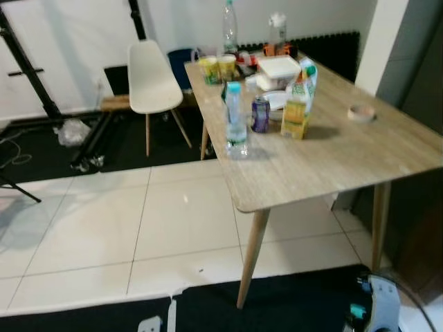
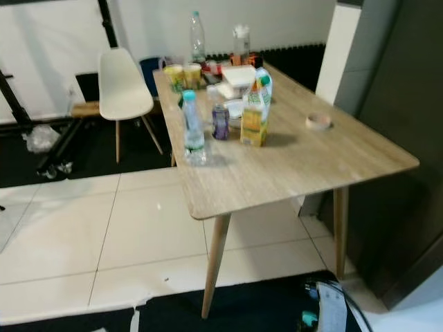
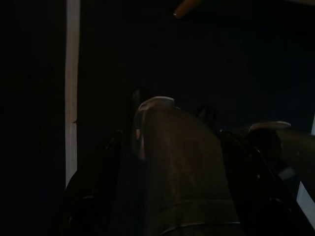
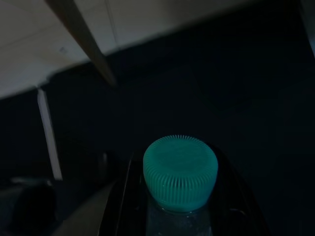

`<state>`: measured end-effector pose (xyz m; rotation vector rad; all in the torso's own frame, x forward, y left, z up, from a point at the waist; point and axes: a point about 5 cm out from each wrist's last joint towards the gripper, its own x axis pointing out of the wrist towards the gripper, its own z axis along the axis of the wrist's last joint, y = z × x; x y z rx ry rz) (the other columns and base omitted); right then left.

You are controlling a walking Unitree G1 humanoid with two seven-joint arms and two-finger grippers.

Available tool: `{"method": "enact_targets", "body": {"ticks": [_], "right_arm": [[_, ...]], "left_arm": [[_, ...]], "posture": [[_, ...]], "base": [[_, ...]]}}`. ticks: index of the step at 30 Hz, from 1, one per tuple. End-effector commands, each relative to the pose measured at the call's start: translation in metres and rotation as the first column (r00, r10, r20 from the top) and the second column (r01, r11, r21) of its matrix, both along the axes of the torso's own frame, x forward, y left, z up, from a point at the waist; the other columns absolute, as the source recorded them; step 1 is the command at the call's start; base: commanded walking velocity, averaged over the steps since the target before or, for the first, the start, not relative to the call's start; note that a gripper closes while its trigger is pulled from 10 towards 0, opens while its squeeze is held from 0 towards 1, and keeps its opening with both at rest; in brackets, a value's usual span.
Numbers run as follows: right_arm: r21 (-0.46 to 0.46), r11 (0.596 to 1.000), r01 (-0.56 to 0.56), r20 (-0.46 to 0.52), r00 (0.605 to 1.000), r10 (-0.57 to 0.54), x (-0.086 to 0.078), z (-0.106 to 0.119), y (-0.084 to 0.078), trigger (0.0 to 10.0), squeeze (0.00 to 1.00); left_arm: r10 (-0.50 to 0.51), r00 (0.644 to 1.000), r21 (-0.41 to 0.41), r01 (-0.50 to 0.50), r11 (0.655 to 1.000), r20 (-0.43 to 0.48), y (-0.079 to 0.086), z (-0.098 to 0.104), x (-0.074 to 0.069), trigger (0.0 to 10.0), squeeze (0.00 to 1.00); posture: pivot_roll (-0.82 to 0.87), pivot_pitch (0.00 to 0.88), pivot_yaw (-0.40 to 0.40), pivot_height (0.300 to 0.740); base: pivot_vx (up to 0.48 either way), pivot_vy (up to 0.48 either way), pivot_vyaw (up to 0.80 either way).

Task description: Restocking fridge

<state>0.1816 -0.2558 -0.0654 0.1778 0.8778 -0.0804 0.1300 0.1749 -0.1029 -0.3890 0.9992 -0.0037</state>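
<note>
My right gripper (image 4: 179,164) hangs low beside me and is shut on a clear bottle with a teal cap (image 4: 180,178); the same cap (image 1: 356,312) shows at the bottom right of the head view. In the dark left wrist view, my left gripper (image 3: 170,142) holds a dark rounded container (image 3: 177,172) between its fingers; I cannot tell whether it is a can or a bottle. Ahead stands a wooden table (image 1: 360,162) with a blue-capped water bottle (image 1: 235,121), a purple can (image 1: 260,114) and a juice carton (image 1: 296,111).
Further back on the table are white food boxes (image 1: 279,67), yellow cups (image 1: 218,68), two tall bottles (image 1: 230,24) and a tape roll (image 1: 361,113). A white chair (image 1: 154,79) stands left of it. A dark tall panel (image 2: 401,138) rises at the right. White tiles (image 1: 138,228) lie ahead.
</note>
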Motion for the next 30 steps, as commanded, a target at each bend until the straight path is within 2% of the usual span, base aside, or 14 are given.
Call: {"method": "enact_targets", "body": {"ticks": [1, 3, 11, 13, 16, 19, 21, 30], "right_arm": [[-0.008, 0.999, 0.044, -0.055, 0.997, -0.045, -0.015, -0.009, 0.001, 10.0, 0.00], [-0.012, 0.998, 0.065, -0.091, 0.994, -0.066, -0.026, -0.014, 0.002, 10.0, 0.00], [-0.042, 0.993, 0.112, -0.149, 0.982, -0.117, -0.045, -0.023, 0.003, 10.0, 0.00], [-0.051, 0.991, 0.120, -0.157, 0.980, -0.127, -0.048, -0.024, 0.003, 10.0, 0.00], [-0.067, 0.991, 0.117, -0.154, 0.980, -0.126, -0.046, -0.024, 0.003, 10.0, 0.00], [-0.087, 0.989, 0.119, -0.140, 0.982, -0.130, -0.042, -0.022, 0.001, 10.0, 0.00], [-0.090, 0.989, 0.115, -0.131, 0.983, -0.127, -0.039, -0.020, 0.001, 10.0, 0.00], [-0.093, 0.991, 0.100, -0.114, 0.987, -0.110, -0.032, -0.018, 0.003, 10.0, 0.00]], "left_arm": [[-0.021, 0.999, 0.030, 0.021, 0.999, -0.025, 0.004, -0.002, -0.006, 10.0, 0.00], [-0.026, 0.999, 0.039, 0.027, 0.999, -0.025, 0.005, -0.002, -0.006, 10.0, 0.00], [-0.038, 0.999, 0.050, 0.040, 0.998, -0.029, 0.005, -0.002, -0.007, 10.0, 0.00], [-0.046, 0.998, 0.084, 0.049, 0.995, -0.034, 0.006, -0.002, -0.006, 10.0, 0.00], [-0.084, 0.995, 0.119, 0.089, 0.989, -0.045, 0.004, -0.003, -0.006, 10.0, 0.00], [-0.077, 0.996, 0.137, 0.083, 0.987, -0.044, 0.005, -0.003, -0.005, 10.0, 0.00], [-0.054, 0.998, 0.125, 0.059, 0.990, -0.043, 0.006, -0.002, -0.005, 10.0, 0.00], [-0.072, 0.997, 0.073, 0.075, 0.995, -0.040, 0.002, -0.002, -0.005, 10.0, 0.00]], "posture": [[-0.09, 0.000, 0.042, 0.740], [-0.09, 0.000, 0.043, 0.740], [-0.09, 0.000, 0.046, 0.740], [-0.09, 0.000, 0.049, 0.740], [-0.10, 0.000, 0.050, 0.740], [-0.10, 0.000, 0.051, 0.740], [-0.10, 0.000, 0.051, 0.740], [-0.10, 0.000, 0.042, 0.740]], "base": [[0.000, 0.000, -0.77], [0.000, 0.000, -0.77], [0.000, 0.000, -0.77], [0.000, 0.000, -0.77], [0.000, 0.000, -0.77], [0.000, 0.000, -0.77], [0.000, 0.000, -0.77], [0.000, 0.000, -0.77]]}}
